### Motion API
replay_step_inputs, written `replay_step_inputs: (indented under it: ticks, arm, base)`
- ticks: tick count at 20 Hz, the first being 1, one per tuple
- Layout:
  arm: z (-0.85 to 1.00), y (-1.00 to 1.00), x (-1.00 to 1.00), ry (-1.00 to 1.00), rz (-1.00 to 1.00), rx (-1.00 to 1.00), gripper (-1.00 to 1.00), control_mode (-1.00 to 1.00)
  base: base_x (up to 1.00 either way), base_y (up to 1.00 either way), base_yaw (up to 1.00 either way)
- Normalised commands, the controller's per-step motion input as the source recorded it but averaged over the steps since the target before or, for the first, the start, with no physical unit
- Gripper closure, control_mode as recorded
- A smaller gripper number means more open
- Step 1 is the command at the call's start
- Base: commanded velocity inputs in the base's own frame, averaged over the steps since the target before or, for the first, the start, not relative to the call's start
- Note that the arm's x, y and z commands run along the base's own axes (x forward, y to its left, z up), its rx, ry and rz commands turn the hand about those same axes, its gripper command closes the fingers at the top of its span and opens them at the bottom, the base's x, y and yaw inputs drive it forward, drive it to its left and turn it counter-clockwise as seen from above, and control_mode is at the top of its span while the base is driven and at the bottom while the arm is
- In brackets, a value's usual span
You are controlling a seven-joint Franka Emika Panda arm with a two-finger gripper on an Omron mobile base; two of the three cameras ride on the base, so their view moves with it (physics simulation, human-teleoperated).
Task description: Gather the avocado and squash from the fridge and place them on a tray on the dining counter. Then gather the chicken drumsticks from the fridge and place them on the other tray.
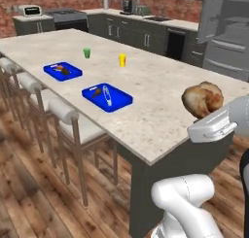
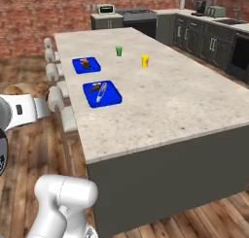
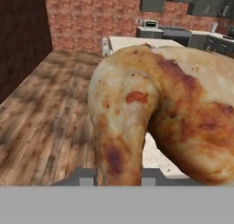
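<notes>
Gripper (image 1: 206,116): closed on a drumstick (image 1: 203,99), held in the air just off the near corner of the counter (image 1: 160,86).
Near tray (image 1: 107,97): on the counter by the stool-side edge, holding a brown piece and a pale utensil.
Far tray (image 1: 62,71): farther along that edge, holding small dark items.
Cups: green (image 1: 87,53) and yellow (image 1: 122,60), mid-counter beyond the trays.

A red brick wall (image 2: 44,13) backs the kitchen, dark grey cabinets (image 1: 131,33) beneath it. Brown wooden plank floor (image 3: 41,122) spreads below, with white-cushioned metal stools (image 1: 68,118) lined along it.
</notes>
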Motion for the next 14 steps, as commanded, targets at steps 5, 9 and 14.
replay_step_inputs:
  ticks: [5, 9, 14]
  arm:
    - [0.00, 0.00, 0.00, 0.00, 0.00, 0.00, 1.00, 1.00]
    - [0.00, 0.00, 0.00, 0.00, 0.00, 0.00, 1.00, 1.00]
    - [0.00, 0.00, 0.00, 0.00, 0.00, 0.00, 1.00, 1.00]
  base:
    - [0.00, 0.69, -0.44]
    - [0.00, 0.71, -0.43]
    - [0.00, 0.72, -0.43]
